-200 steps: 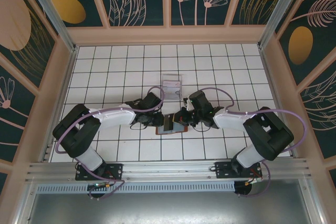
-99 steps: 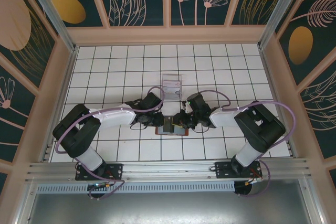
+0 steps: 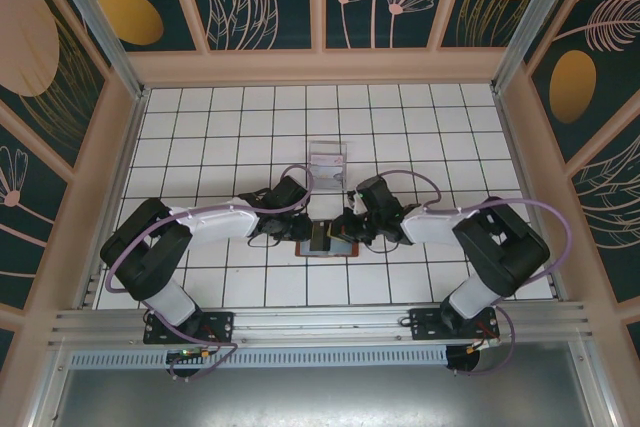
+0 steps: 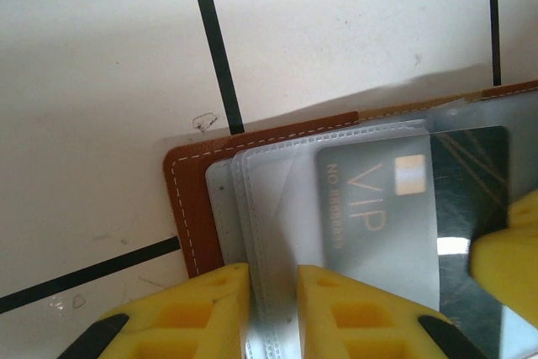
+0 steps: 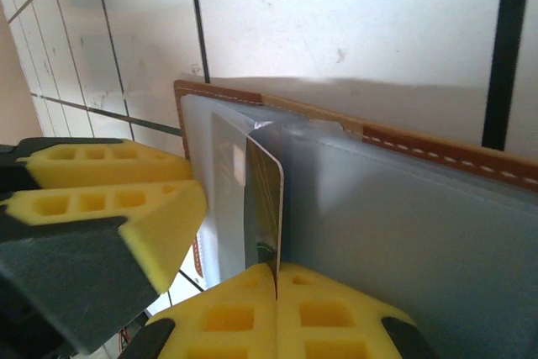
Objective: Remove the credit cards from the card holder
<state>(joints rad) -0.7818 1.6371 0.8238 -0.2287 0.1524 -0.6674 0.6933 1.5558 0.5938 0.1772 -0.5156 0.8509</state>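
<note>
Your right gripper point(image 5: 276, 292) is clenched on the edge of a thin dark credit card point(image 5: 265, 208) poking from the open reddish-brown leather card holder point(image 5: 437, 155) on the white tiled counter point(image 5: 336, 23). Your left gripper point(image 4: 273, 300), opposite, rests part open on the clear sleeves point(image 4: 269, 182), so pull straight back, away from it.

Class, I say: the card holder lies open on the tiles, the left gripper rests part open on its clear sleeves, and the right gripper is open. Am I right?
No: the right gripper is shut on a card by its edge, as the right wrist view shows. The card holder does lie open, and the left gripper rests part open on its sleeves.
</note>
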